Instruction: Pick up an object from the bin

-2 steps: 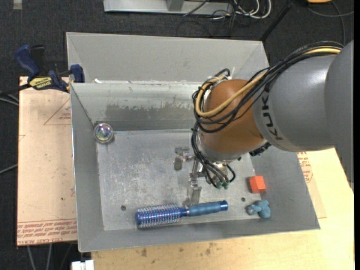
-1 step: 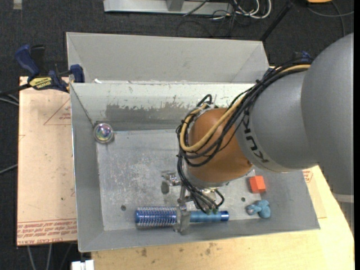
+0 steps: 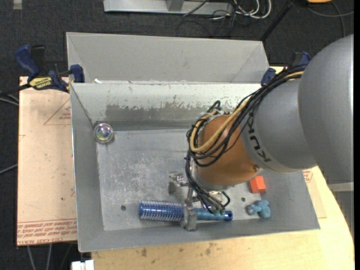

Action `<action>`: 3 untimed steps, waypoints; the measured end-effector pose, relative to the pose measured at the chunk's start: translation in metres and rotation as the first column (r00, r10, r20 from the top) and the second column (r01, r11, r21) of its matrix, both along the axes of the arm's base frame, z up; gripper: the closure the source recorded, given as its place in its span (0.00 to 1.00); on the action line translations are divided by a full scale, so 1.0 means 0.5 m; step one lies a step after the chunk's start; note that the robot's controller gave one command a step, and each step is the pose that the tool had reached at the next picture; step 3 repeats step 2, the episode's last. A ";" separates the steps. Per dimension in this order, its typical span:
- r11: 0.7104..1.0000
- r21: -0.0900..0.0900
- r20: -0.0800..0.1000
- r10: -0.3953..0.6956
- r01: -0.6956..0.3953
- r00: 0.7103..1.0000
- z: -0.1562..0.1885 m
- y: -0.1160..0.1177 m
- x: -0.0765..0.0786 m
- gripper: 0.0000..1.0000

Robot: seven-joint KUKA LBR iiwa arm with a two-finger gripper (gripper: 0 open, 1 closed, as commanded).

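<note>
Grey metal bin (image 3: 135, 167) under my one overhead camera view, with the arm reaching in from the right and its orange wrist cover (image 3: 225, 151) masking the middle of the floor. The gripper (image 3: 189, 212) is down low near the front wall, right over a blue hairbrush (image 3: 160, 211) that lies flat along that wall. The bristled head lies to the tool's left and the smooth handle pokes out to its right. I cannot tell whether the tool is spread or pressed together, nor whether it has the brush in it, because the wrist and cables crowd the tip. I judge the step in hand to be the grasp at the brush's neck, where head meets handle. To do it well I would want the tool square across the brush's long axis, seated low, and clear of the front wall so nothing scrapes on closing. The neck looks narrow and hard, so it should hold better than the springy bristles. An orange block (image 3: 257, 184) and a pale blue piece (image 3: 260, 208) sit to the right, apart from the brush. A shiny ball (image 3: 103, 132) rests well apart in the far left corner, so I expect no interference.
</note>
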State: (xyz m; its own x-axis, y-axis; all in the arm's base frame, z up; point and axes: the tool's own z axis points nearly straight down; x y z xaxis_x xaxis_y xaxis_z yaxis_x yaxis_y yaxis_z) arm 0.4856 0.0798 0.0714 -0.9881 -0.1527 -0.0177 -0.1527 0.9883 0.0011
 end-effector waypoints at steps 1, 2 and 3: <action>1.000 -0.002 -0.017 0.004 -0.005 1.000 -0.002 0.002 -0.010 1.00; 0.999 -0.002 -0.008 0.032 -0.032 0.999 0.428 0.032 -0.002 1.00; 0.999 -0.002 -0.008 0.032 -0.032 0.999 0.428 0.032 -0.002 1.00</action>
